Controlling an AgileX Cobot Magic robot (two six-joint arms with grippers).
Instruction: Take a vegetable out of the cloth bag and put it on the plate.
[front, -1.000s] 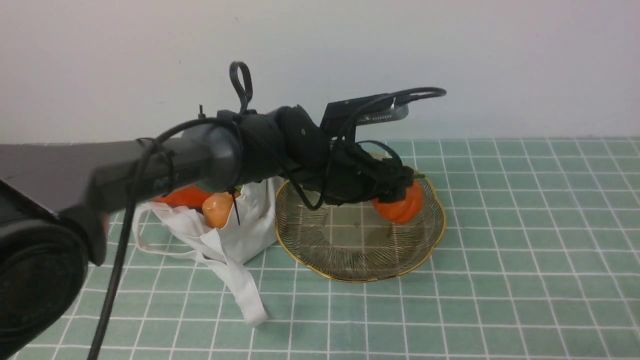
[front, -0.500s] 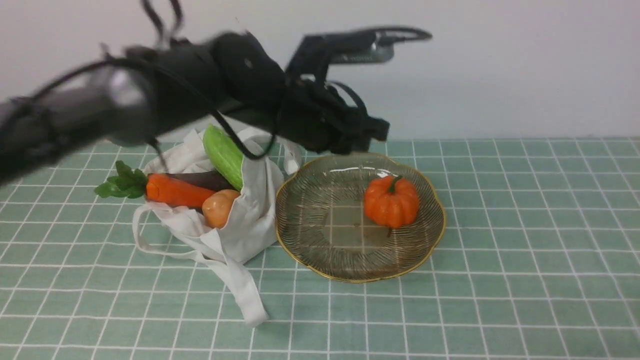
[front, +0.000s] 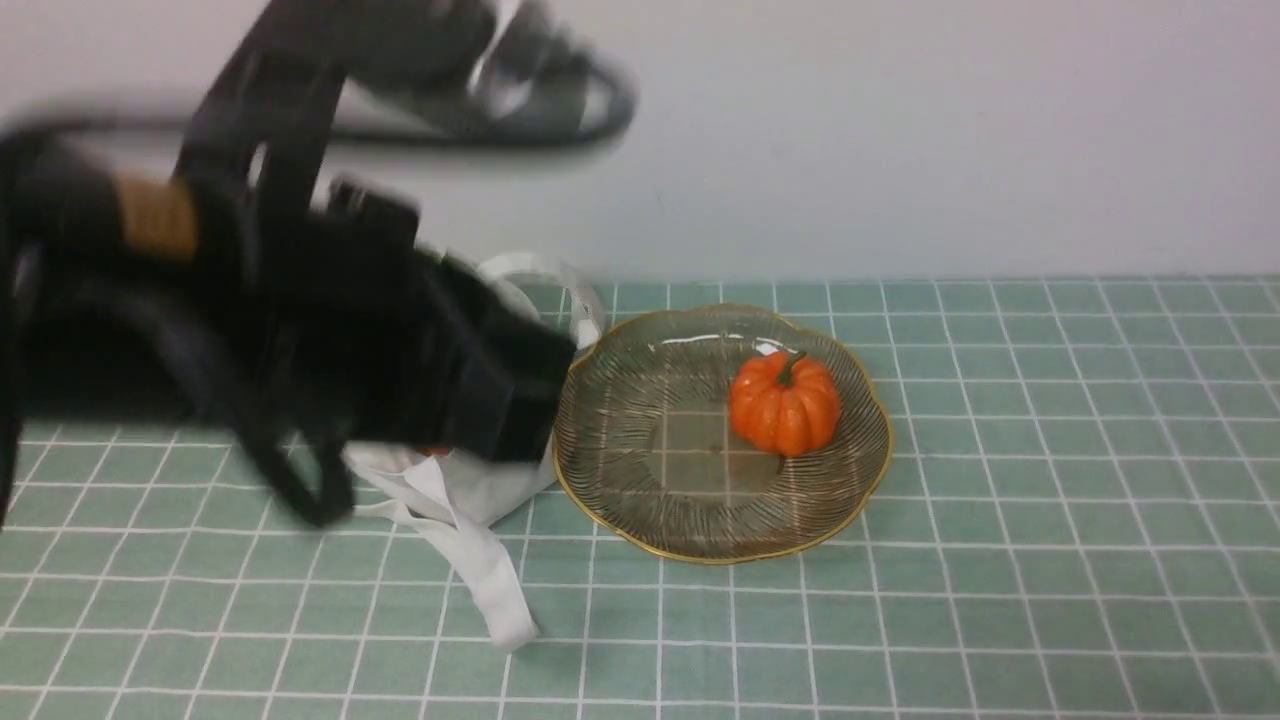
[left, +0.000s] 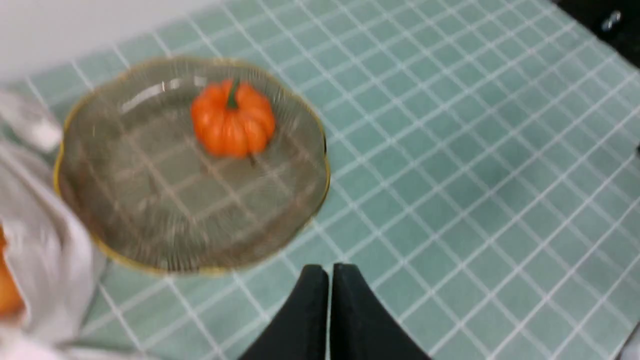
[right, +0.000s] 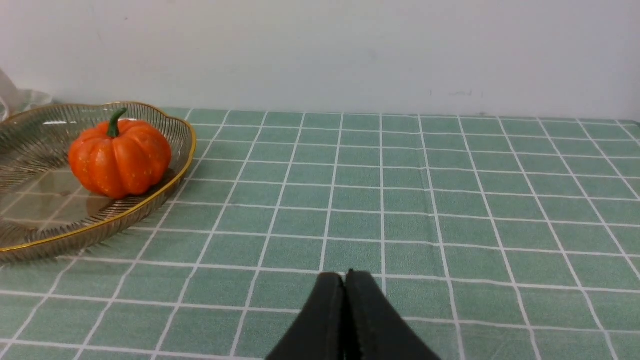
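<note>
Front view: left claw (front: 535, 400) withdrawn; pumpkin (front: 785, 402) released.

cloth bag (front: 497, 482): screened by left arm (front: 300, 340) | plate (front: 640, 470): open above

The front view looks forward and somewhat down from the robot's side across the worktop (front: 1000, 500) to the wall (front: 900, 150), with the blurred left arm (front: 300, 350) so close that it fills the left of the frame. The left wrist view, itself blurred, looks steeply down past the left end effector (left: 329, 272), probably from well above the worktop, while the right wrist view sits low over it, facing almost level toward the wall past the right end effector (right: 345, 277). All three share the plate (front: 650, 480) and pumpkin (front: 785, 403).
</note>
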